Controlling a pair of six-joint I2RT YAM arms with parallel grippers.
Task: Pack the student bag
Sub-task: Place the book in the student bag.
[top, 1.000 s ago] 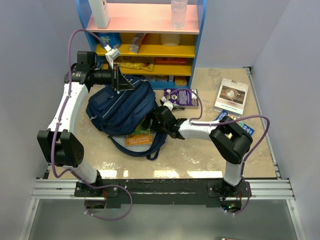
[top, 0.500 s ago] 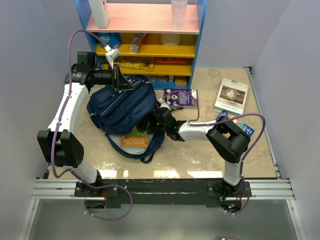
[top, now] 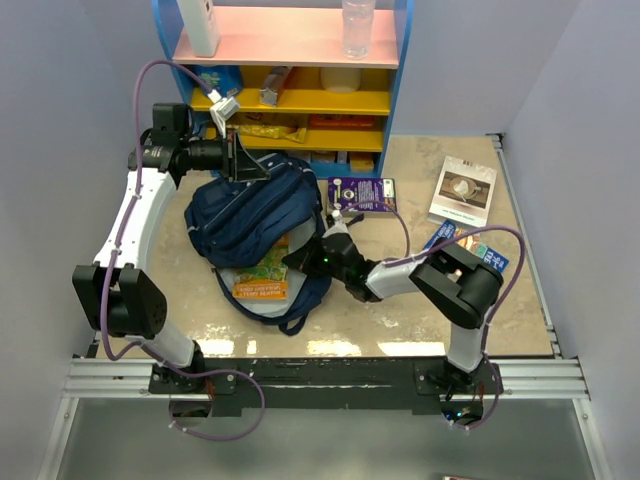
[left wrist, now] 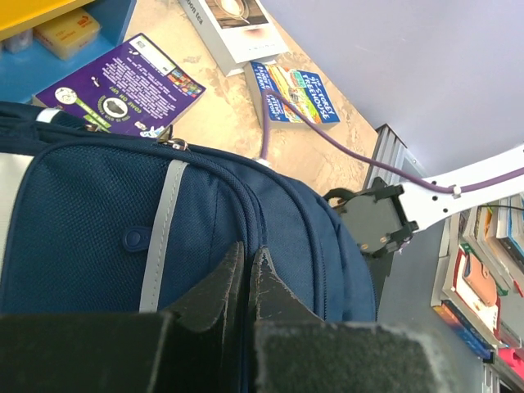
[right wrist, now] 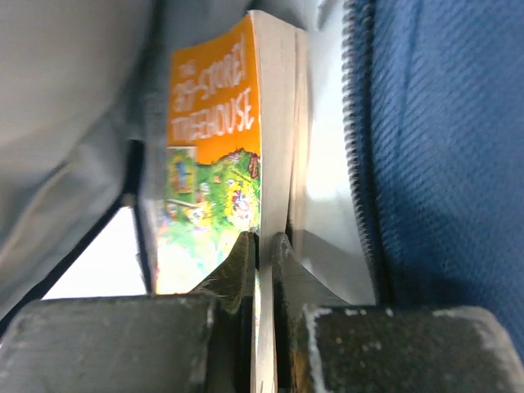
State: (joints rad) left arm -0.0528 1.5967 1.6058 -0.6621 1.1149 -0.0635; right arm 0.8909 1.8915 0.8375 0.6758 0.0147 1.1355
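The student bag point(top: 255, 210) lay on the surface point(top: 420, 300) by the shelf point(top: 300, 100), its mouth open toward me. My left fingers point(left wrist: 214, 286) were shut on the cloth at its top, holding it up. My right fingers point(right wrist: 286, 274) pinched the orange book point(right wrist: 213, 123), which sat partly inside the mouth. I think the job was only begun: a purple book point(top: 362, 193), a white book point(top: 463, 190) and a blue book point(top: 465, 245) lay outside.
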